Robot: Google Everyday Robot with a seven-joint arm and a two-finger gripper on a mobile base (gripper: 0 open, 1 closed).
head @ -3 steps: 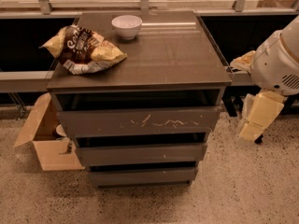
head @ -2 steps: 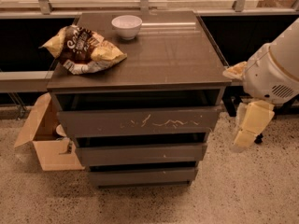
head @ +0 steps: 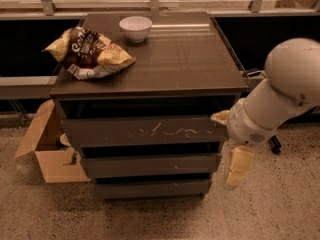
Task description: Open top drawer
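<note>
The arm (head: 270, 109) has swung leftward and lower, nearer the desk (head: 200, 59). On its shiny top lie a crinkled chip bag (head: 90, 51) and a glossy white bowl (head: 135, 28); beneath, the top drawer (head: 145, 131), flat, handleless and scratched, is shut, so I judge the pull should hook its upper edge. The pale pincer (head: 235, 173) hangs just right of the drawer fronts; its fingers are wide apart.

We count three drawers (head: 150, 164), the top drawer (head: 145, 131) included, one bowl (head: 135, 28), one snack bag (head: 90, 53), one box (head: 47, 156), and one gripper (head: 234, 176) at the bench's (head: 190, 59) front-right corner.
</note>
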